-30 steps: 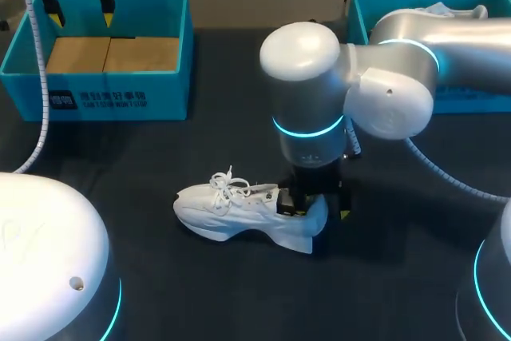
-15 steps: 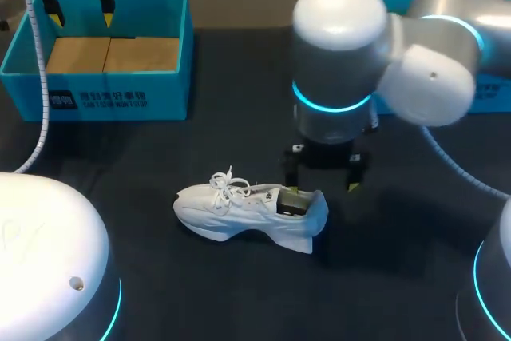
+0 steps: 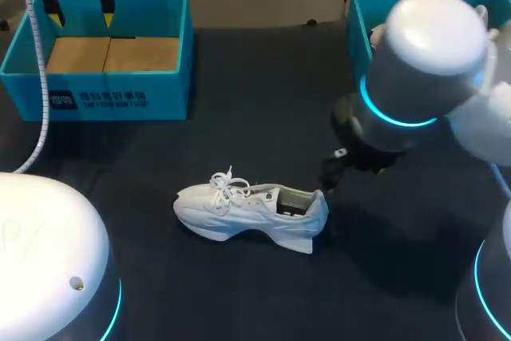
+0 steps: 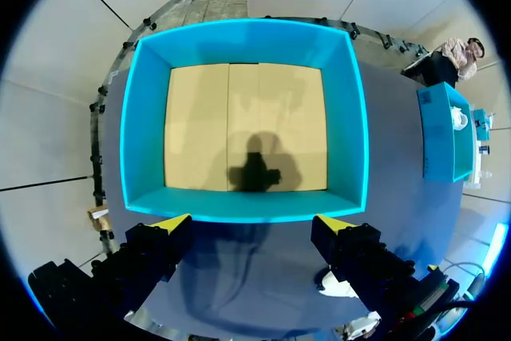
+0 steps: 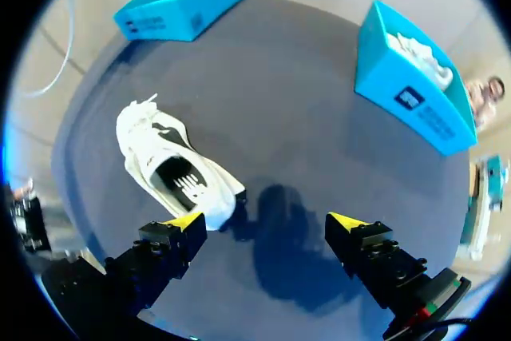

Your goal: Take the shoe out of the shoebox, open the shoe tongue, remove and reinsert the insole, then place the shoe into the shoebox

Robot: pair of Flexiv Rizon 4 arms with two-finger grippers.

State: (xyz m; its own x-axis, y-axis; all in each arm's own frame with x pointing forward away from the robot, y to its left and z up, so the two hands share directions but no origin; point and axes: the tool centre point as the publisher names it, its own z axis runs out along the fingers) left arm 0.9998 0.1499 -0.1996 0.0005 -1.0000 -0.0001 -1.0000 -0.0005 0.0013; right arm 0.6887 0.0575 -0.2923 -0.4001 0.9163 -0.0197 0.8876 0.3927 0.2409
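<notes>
A white sneaker [image 3: 251,215] lies on its sole on the dark table, toe pointing left and laces loose. In the right wrist view the sneaker [image 5: 172,169] shows its dark inside from above. My right gripper [image 5: 267,225] hangs open above the table just off the heel, holding nothing. My right arm [image 3: 423,69] partly hides that gripper in the head view. Far back on the left, my left gripper [image 3: 78,1] is open over the blue shoebox [image 3: 120,101]. From its wrist camera the gripper [image 4: 254,225] hangs over the wall [image 4: 144,117] of the box, which holds only its cardboard floor.
A second blue box [image 3: 359,13] stands at the back right with a white shoe [image 5: 415,57] inside. Bare table lies between the two boxes and in front of the sneaker.
My right gripper let go of the sneaker's heel, opened wide, rose and drew off to the right. The sneaker stays in place. My left arm has not moved.
</notes>
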